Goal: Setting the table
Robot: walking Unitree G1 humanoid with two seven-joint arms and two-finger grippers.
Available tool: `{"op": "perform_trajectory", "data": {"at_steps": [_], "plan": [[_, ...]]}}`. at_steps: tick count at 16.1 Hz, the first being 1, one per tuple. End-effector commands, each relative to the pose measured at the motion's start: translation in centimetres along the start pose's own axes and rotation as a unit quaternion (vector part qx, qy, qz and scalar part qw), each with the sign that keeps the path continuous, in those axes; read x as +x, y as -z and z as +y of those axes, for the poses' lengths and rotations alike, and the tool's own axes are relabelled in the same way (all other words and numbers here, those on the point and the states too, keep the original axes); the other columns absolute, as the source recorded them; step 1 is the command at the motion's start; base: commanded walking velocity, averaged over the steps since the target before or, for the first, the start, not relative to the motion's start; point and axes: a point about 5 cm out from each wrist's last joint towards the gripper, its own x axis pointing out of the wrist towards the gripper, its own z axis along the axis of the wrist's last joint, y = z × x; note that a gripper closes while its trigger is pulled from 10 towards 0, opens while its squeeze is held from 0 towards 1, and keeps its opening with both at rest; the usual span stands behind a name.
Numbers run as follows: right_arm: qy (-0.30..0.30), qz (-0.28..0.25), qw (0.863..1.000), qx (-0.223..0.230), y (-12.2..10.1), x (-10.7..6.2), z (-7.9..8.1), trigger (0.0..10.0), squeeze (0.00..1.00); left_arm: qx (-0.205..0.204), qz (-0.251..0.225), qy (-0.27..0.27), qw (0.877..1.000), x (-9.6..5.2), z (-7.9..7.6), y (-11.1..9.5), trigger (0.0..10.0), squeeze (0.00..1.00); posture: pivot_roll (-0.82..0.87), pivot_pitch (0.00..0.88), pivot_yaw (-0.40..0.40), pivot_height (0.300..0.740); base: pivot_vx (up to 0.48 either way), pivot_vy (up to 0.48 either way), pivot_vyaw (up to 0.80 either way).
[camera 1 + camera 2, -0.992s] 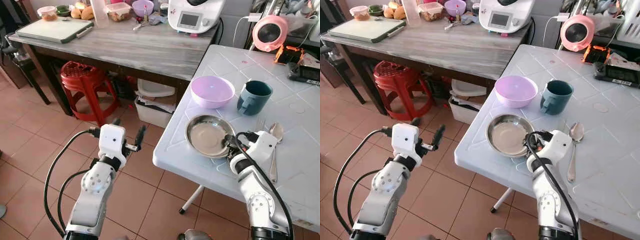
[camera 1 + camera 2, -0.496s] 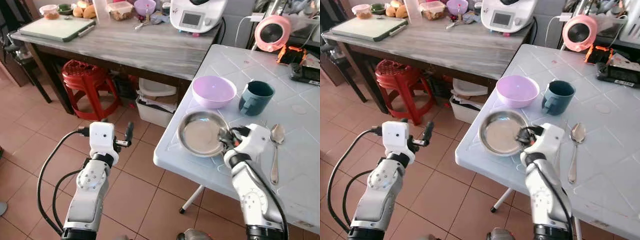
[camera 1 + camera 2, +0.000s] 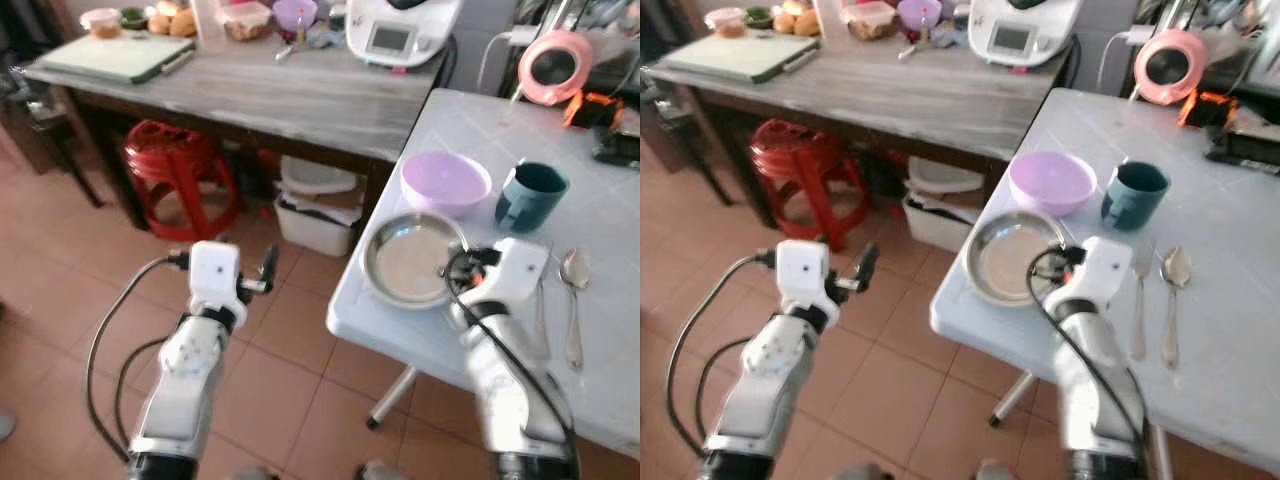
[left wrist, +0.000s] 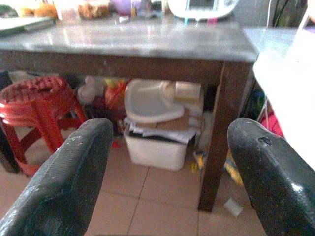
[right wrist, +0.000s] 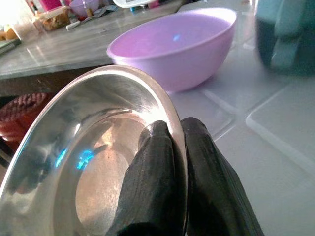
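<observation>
Right gripper point(image 5: 170, 147) jaws pinch the steel plate's point(image 3: 405, 262) rim at 3 o'clock; the plate has been lifted near the white tabletop's point(image 3: 610, 330) edge. Purple bowl point(image 3: 445, 183) sits at 12 o'clock. Left gripper point(image 4: 167, 147) hangs spread over the floor.

Steel plate point(image 5: 93, 147): polished metal, mirror-glossy, smooth. Right gripper point(image 5: 177, 142) fingers point(image 5: 152, 187): matt black, slightly grainy rubber/plastic, pinching plate rim. Purple bowl point(image 5: 172, 49): smooth plastic, semi-gloss. Teal mug point(image 3: 530, 195): smooth, matt-ish. White table point(image 3: 610, 330): plastic w/ moulded tile pattern, satin. Spoon point(image 3: 573, 300) & fork point(image 3: 1139, 300): shiny metal. Side table point(image 3: 290, 90): grey, wood-grain look. Stool point(image 3: 175, 175): red plastic. Floor point(image 3: 60, 330): terracotta tile, low sheen.
</observation>
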Motion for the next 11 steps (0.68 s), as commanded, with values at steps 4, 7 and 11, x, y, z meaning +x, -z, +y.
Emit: {"op": "perform_trajectory", "data": {"at_steps": [4, 7, 11], "plan": [[0.006, 0.010, 1.000, -0.016, 0.65, -0.19, -0.38, 10.0, 0.00, -0.009, 0.001, -0.003, 1.000, 0.22, -0.20, -0.04, 10.0, 0.00, -0.05, 0.000, 0.041, 0.740, 0.000, 0.375, -0.80], [0.007, 0.011, 1.000, -0.019, 0.95, -0.33, -0.41, 10.0, 0.00, -0.008, -0.006, -0.004, 1.000, 0.31, -0.20, -0.10, 10.0, 0.00, -0.05, 0.000, 0.038, 0.740, 0.000, 0.420, -0.80], [0.007, 0.002, 1.000, -0.021, 0.83, -0.11, -0.32, 10.0, 0.00, -0.011, -0.005, -0.002, 1.000, 0.51, -0.41, -0.07, 10.0, 0.00, -0.05, 0.000, 0.036, 0.740, 0.000, 0.468, -0.60]]}}
